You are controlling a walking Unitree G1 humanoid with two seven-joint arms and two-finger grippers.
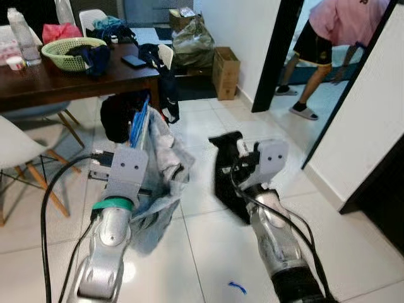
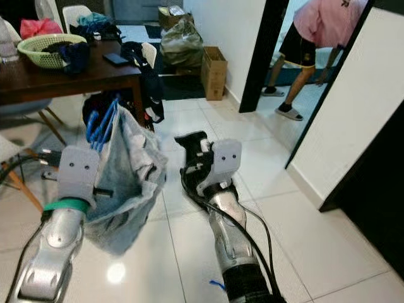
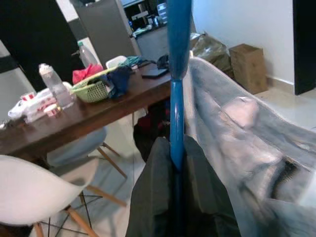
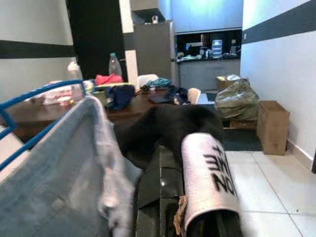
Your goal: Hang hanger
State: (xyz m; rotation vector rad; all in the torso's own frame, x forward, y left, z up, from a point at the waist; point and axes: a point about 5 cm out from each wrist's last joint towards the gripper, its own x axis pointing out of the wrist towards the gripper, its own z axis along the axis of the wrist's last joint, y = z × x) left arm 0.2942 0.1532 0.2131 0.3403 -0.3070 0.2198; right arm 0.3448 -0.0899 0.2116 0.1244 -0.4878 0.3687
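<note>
A blue hanger [image 1: 140,123] carries a grey garment [image 1: 165,164] that droops toward the tiled floor. My left gripper [image 3: 174,163] is shut on the hanger's blue bar, low in front of me on the left. My right gripper [image 1: 243,158] is held out beside it on the right, shut on a black cloth [image 1: 226,173] with a white printed label [image 4: 210,177]. The cloth hangs over the fingers and hides their tips in the eye views.
A dark wooden table [image 1: 76,79] with a green basket [image 1: 72,52] and bottles stands ahead on the left, with a white chair [image 1: 19,148] beside it. A cardboard box [image 1: 225,71] sits by the far wall. A person [image 1: 328,38] bends over in the doorway at right.
</note>
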